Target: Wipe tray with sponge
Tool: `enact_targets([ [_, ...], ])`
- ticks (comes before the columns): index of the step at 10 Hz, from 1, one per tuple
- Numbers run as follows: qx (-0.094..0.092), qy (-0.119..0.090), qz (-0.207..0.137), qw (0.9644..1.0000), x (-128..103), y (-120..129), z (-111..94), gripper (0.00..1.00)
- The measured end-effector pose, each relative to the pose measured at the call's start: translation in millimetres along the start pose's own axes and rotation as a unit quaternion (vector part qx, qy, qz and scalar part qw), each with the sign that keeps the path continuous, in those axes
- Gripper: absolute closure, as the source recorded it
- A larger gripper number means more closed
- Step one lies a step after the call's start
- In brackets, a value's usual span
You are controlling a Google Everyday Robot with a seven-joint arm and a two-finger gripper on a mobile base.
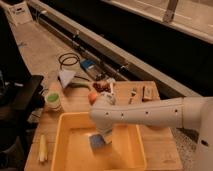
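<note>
nearest to me sat the tray [67, 152], the big yellow-orange tub on the near part of the wooden table [165, 150]. inside it, toward the middle of the tray floor, lay the sponge [96, 142], small and blue. my hand [102, 136] came down into the tray from the right, its fingers closed tight on the sponge and pressing it against the floor of the tray. the white arm [150, 112] ran from the right edge across the far rim of the tray, bending downward at the wrist.

just left of the tray, on the table edge, i saw a pale yellowish stick-like thing [42, 148]; i could not tell what it was. farther back on the left stood a small green cup [53, 100]. behind the arm, a round orange fruit [93, 96] peeked out, with some utensils [133, 94] and a small wooden block [148, 93] to its right.

beyond the table, on the pale floor, lay a coiled black cable [68, 60] and a blue-grey flat device [89, 65]. far left, a white box stood near the long rail [100, 37].
</note>
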Motion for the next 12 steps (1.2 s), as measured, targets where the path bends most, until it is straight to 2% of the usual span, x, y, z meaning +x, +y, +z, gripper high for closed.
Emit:
enact_targets([
  [3, 0.003, -0.018, -0.026, 0.9995, -28, 2, 6, 1.00],
  [6, -0.005, -0.022, -0.029, 0.9993, -33, 24, 9, 1.00],
  [8, -0.015, -0.014, -0.011, 0.9997, -15, 40, 11, 1.00],
  [9, -0.023, -0.010, 0.005, 0.9997, 2, 48, 13, 1.00],
  [11, -0.031, -0.002, 0.028, 0.9991, 28, 50, 14, 1.00],
  [12, -0.032, 0.000, 0.031, 0.9990, 34, 47, 13, 1.00],
])
